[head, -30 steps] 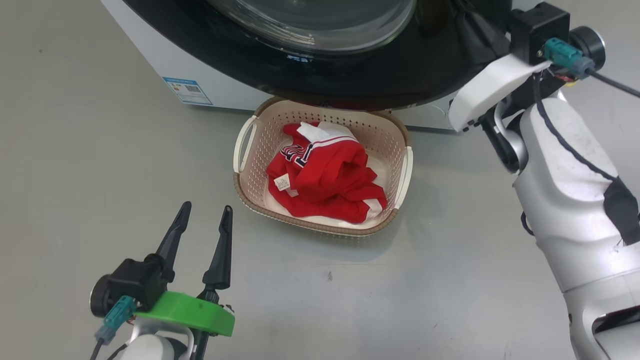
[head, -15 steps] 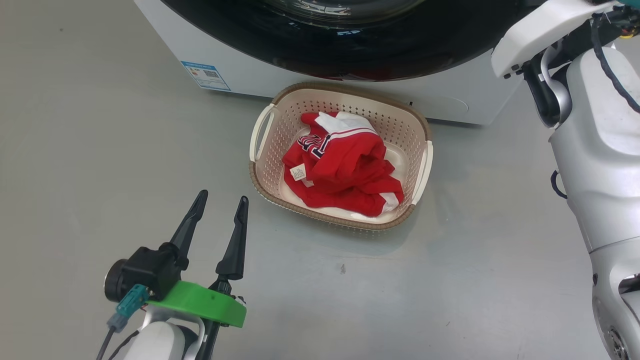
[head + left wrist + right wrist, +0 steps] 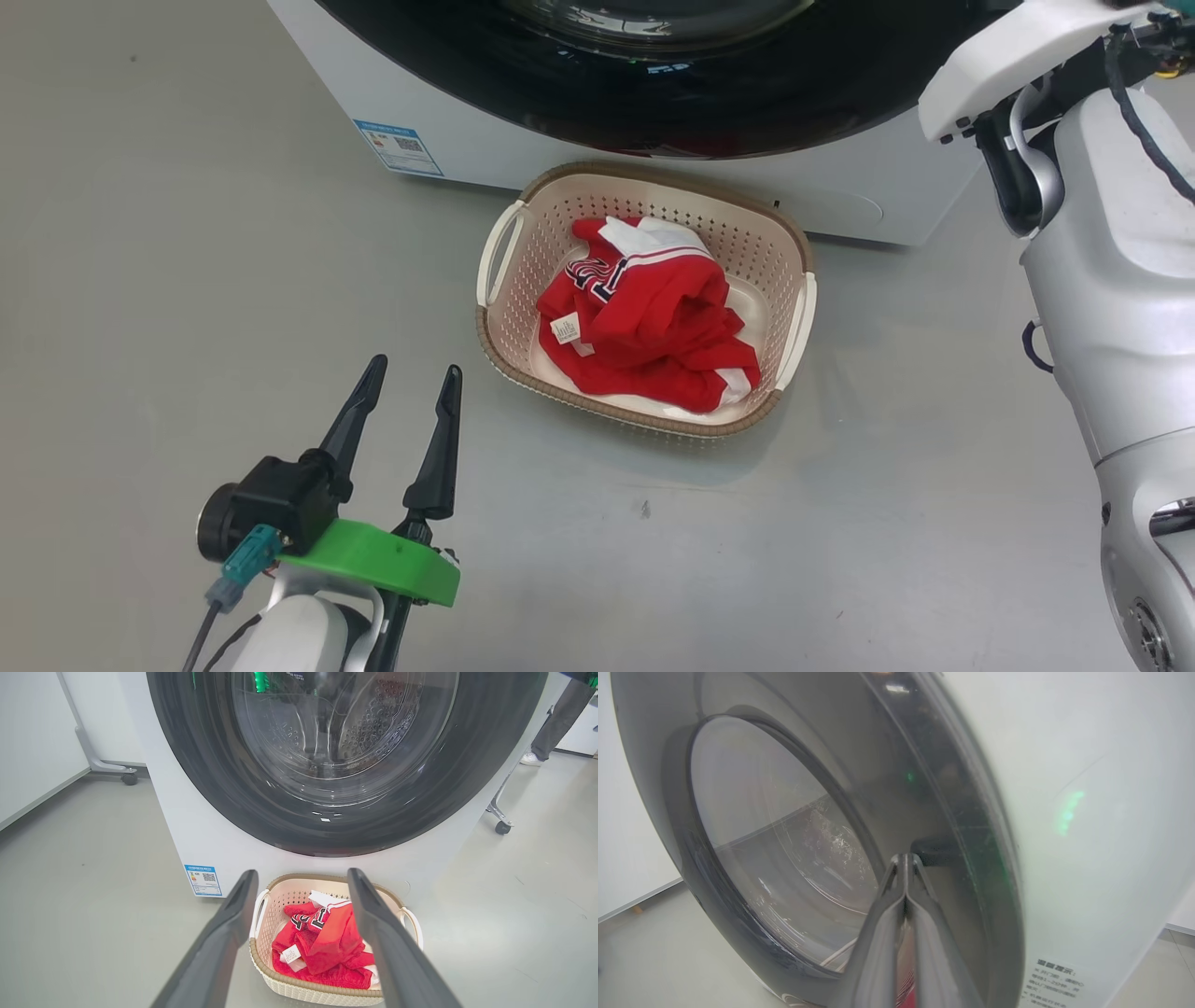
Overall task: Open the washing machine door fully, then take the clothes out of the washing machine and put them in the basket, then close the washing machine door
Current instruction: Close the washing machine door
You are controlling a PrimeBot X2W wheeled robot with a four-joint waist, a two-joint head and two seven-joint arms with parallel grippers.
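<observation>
Head: clothes point(image 3: 649, 322) all in basket point(image 3: 653, 425), on floor just before washing machine point(image 3: 448, 140); left pincer point(image 3: 414, 366) apart, empty.
Left wrist: washing machine door point(image 3: 224, 788) looks flush.
Right wrist: right pincer point(image 3: 906, 858) pressed together, tips at door rim.
Closing step; next, likely push to latch.

Red clothes point(image 3: 653, 327) lie heaped in the basket point(image 3: 758, 245) before the washing machine door point(image 3: 747, 103).

The right hand point(image 3: 906, 858), tips pressed together, points at the glossy black washing machine door point(image 3: 808, 826), beside the white washing machine point(image 3: 1087, 835) body.
</observation>
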